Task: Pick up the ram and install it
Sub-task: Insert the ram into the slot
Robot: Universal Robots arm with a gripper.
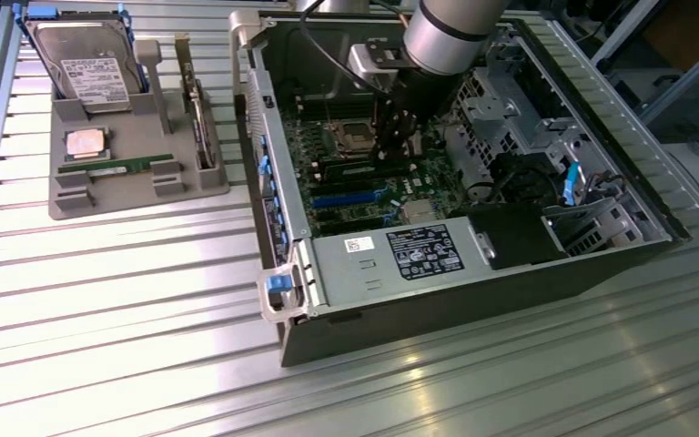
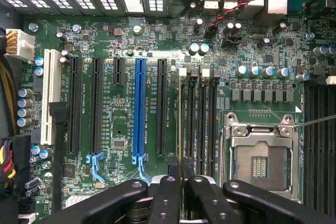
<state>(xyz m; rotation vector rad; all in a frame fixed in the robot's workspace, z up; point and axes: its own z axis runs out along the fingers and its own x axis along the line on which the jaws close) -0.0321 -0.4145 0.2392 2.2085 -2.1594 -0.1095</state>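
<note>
Hand (image 2: 181, 182) pinches ram (image 2: 180, 119) edge-on, prob. over DIMM slots (image 2: 202, 114).

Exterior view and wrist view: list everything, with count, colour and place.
holder: one, grey, exterior view's left.
hard drive: one, silver, upright in holder.
CPU chip: one, silver, in holder.
expansion card: one, green, upright in holder.
spare ram: one, green, flat in holder.
computer case: one, dark, open, beside holder.
motherboard: one, green, inside case.
power supply: one, grey, inside case.
held ram: one, edge-on, at the memory slots.
table: one, ribbed metal, under everything.
arm: one, grey, reaching into case.
tool: one, black, shut on held ram.
</note>
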